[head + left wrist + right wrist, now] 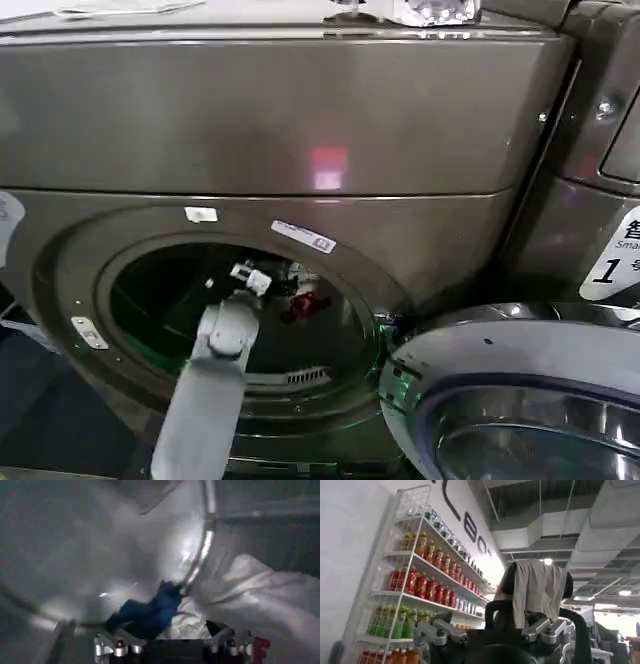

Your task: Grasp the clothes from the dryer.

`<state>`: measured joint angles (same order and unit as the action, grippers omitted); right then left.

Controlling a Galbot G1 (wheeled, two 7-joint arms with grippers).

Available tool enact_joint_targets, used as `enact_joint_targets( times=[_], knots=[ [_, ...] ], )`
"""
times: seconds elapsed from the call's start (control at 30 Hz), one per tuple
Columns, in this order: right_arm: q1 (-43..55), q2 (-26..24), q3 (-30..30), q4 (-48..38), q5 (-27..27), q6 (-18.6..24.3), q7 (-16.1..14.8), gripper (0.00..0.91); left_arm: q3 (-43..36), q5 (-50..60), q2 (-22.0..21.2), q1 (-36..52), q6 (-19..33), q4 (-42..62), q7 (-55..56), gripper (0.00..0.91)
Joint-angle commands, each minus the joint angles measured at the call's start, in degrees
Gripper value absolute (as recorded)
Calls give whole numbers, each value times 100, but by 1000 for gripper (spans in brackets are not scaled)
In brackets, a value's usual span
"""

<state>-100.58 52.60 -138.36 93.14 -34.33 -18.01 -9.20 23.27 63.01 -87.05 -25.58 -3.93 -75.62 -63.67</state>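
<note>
The bronze-grey dryer (300, 120) fills the head view, its round door (520, 400) swung open to the robot's right and its drum mouth dark. The robot's left arm (205, 390) reaches up through that opening, placing the left end effector (262, 278) inside the drum. From the left wrist camera, a heap of white clothes (250, 595) lies against the drum wall with a blue garment (147, 612) bunched beside it, just ahead of the left end effector (175, 647), whose fingers stand spread apart with nothing between them. The right end effector (495, 635), raised well away from the machine toward a wire rack of bottled drinks (415, 590), also stands open; grey cloth (537, 592) hangs from a dark frame beyond it. The likely risks: closing short of the pile and catching nothing, pinching only a thin fold that slips free, or dragging a garment against the steel drum rim (202, 545) on the way out.
</note>
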Motion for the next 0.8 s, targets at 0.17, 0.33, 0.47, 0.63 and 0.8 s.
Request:
enact_joint_targets(
  times=[0.17,0.33,0.47,0.63,0.8],
  knots=[
    [31,-13,61,-29,20,30,-23,907,-289,1380,-44,847,1243,1040,-1334,907],
    [109,-15,158,-3,122,36,-49,907,-413,1385,-59,970,1277,1218,-1340,907],
    [101,-33,166,-10,122,41,-50,907,-459,1244,3,1046,1347,1361,-1314,907],
    [100,-31,182,-2,121,42,-51,907,-508,989,-7,1083,1316,1488,-1304,907],
    [94,-29,176,-9,122,45,-50,907,-554,614,-71,1098,1254,1778,-1346,907]
  ],
)
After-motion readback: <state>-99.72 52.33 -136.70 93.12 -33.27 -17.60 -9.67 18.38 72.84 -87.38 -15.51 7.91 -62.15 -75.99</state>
